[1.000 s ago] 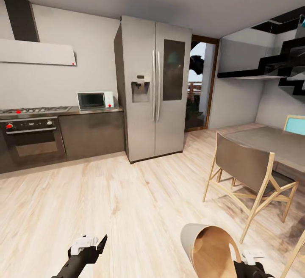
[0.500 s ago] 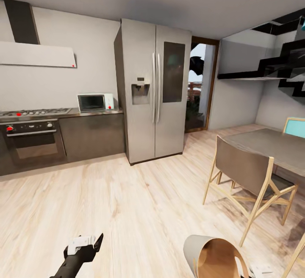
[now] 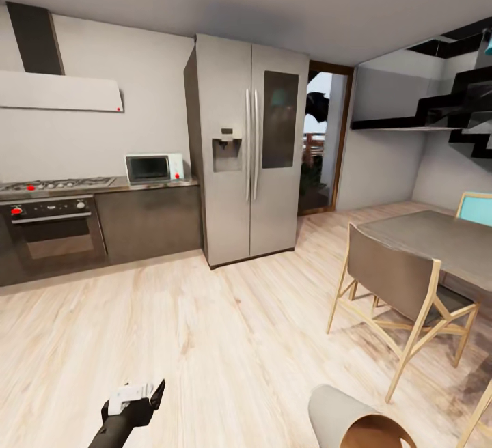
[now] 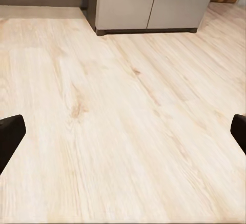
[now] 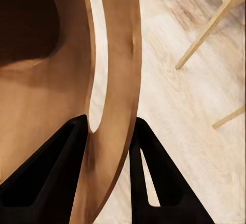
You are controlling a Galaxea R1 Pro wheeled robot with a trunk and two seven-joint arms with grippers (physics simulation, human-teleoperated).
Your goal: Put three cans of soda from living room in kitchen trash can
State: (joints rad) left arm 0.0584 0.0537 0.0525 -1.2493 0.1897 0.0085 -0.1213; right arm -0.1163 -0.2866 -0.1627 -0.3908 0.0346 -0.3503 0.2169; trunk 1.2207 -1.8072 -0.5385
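The tash can [image 3: 352, 422] sits at the lower right of the head view, tipped so its brown mouth faces down and toward the viewer while its pale grey wall leans up and left. In the right wrist view, the right end effector [image 5: 110, 131] is clamped on the can's curved coppery handle [image 5: 120, 80], one dark finger on each side of the band, with the bucket's dark interior just beside it. So the can hangs from that arm, its long axis slanted rather than upright, carried above the pale wood floor [image 3: 205, 325].

The left end effector [image 3: 137, 399] is at the lower left of the head view, well apart from the can; its fingertips show at opposite edges of the left wrist view with nothing between them, so it is spread wide and empty.

Beyond stand the steel fridge [image 3: 249, 147], the dark counter [image 3: 147, 219] with a microwave [image 3: 154, 167] on it, and an oven [image 3: 51, 229]. A wooden chair [image 3: 400, 291] stands just right of the can. No soda cans are visible, so I judge the bucket is being carried toward them.
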